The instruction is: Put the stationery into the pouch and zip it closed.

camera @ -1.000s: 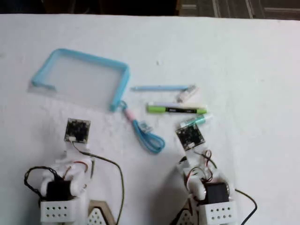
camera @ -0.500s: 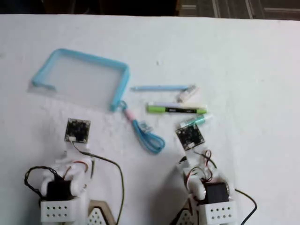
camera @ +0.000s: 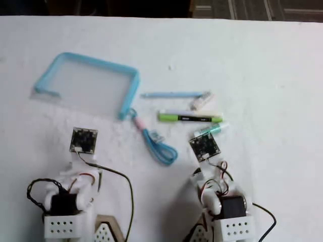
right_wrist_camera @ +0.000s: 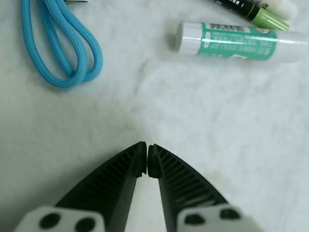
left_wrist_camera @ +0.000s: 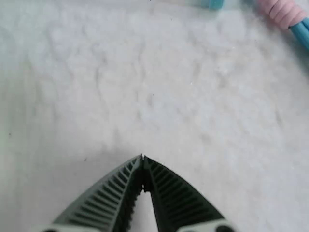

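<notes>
Pouch (camera: pixel 88 85), clear with a blue rim, is lying flat on the far-left part of the counter (camera: pixel 272 65), set in from the far edge; cannot tell if its zip is open. A pink piece (camera: pixel 139 123) is hanging off its near-right corner and leading into a looped blue cord (camera: pixel 160 148) that is trailing toward the near edge, around mid-counter.

Stationery is sitting outside the pouch, just right of it near the counter's middle. Blue pen (camera: pixel 171 95) is lying parallel to the far edge, with a small white piece (camera: pixel 201 101) just beside its right end; cannot tell if they are touching. Green highlighter (camera: pixel 189 118) is lying just nearer than the pen, also parallel. Glue stick (camera: pixel 213 129) is lying nearest, tilted, its near end partly hidden by the right arm (camera: pixel 204 146) in the high view.

Left gripper (left_wrist_camera: pixel 143 160) is hovering low over white counter toward the near edge, fingers pressed together; a strip of counter surface is showing between it and the pouch's near rim.

Right gripper (right_wrist_camera: pixel 147 153) is hovering between the cord loop and the glue stick, fingers pressed together, apart from both.

Broad white counter is stretching from the stationery toward the right side and up to the far edge
</notes>
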`<state>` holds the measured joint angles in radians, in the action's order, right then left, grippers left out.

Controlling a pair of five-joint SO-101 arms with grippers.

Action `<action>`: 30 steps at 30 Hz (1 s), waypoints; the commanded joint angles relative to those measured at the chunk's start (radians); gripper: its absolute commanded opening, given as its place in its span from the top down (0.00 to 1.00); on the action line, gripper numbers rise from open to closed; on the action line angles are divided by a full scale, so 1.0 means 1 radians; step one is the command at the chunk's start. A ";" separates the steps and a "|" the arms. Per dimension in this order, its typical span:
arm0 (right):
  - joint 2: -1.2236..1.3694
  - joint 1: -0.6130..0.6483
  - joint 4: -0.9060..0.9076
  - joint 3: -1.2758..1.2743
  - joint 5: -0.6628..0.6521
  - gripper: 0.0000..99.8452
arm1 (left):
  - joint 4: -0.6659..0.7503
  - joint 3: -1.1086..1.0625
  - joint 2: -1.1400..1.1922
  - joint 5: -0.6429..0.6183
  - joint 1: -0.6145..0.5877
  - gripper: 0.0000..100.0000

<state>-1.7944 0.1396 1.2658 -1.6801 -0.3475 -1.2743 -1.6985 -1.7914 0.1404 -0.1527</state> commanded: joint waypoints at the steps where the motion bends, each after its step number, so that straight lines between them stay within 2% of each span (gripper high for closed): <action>1: -0.002 -0.007 0.004 -0.011 0.006 0.98 | -0.003 0.003 -0.008 0.006 -0.002 0.98; 9: -0.002 -0.004 0.004 -0.011 0.009 0.98 | -0.003 0.003 -0.008 0.006 -0.001 0.98; 16: -0.002 0.068 0.004 -0.011 0.009 0.98 | 0.000 0.008 -0.012 0.037 -0.016 0.98; 20: -0.004 0.180 0.004 -0.011 0.009 0.98 | 0.037 0.106 -0.013 0.153 -0.094 0.98; 24: -0.004 0.260 0.002 -0.011 0.009 0.98 | 0.150 0.226 -0.013 0.173 -0.219 0.98; 28: -0.004 0.196 -0.033 -0.011 0.002 0.98 | 0.236 0.339 -0.013 0.181 -0.292 0.97; 30: -0.005 0.151 -0.104 -0.008 -0.009 0.98 | 0.285 0.364 -0.008 0.173 -0.312 0.93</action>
<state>-1.7944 0.3360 1.2336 -1.6801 -0.3475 -1.0625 -1.4085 -1.7914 0.3168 -0.4335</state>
